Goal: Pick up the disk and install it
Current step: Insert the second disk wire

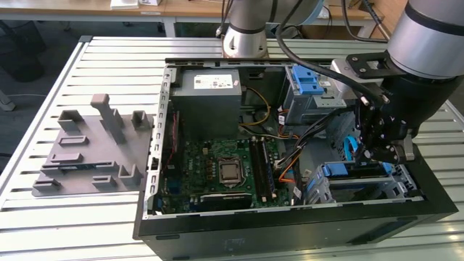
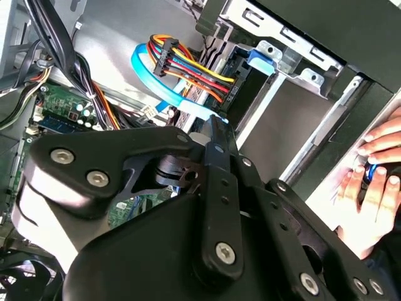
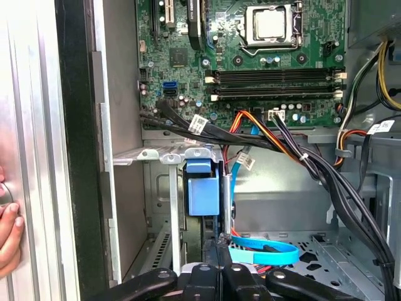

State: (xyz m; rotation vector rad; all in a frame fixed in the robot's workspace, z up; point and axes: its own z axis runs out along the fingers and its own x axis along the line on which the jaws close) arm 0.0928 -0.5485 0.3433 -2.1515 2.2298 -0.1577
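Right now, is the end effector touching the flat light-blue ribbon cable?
Cannot tell. In the first wrist view the end effector sits beside the cable; neither contact nor gap shows plainly.

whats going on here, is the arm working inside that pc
Yes. The robot arm's black gripper is down inside the open black computer case lying on its side, right above the silver metal drive cage. A blue plastic piece sits in that cage just ahead of the gripper; it may be a rail of the disk, but its body is hidden. A person's hands are beside the case, apart from it.
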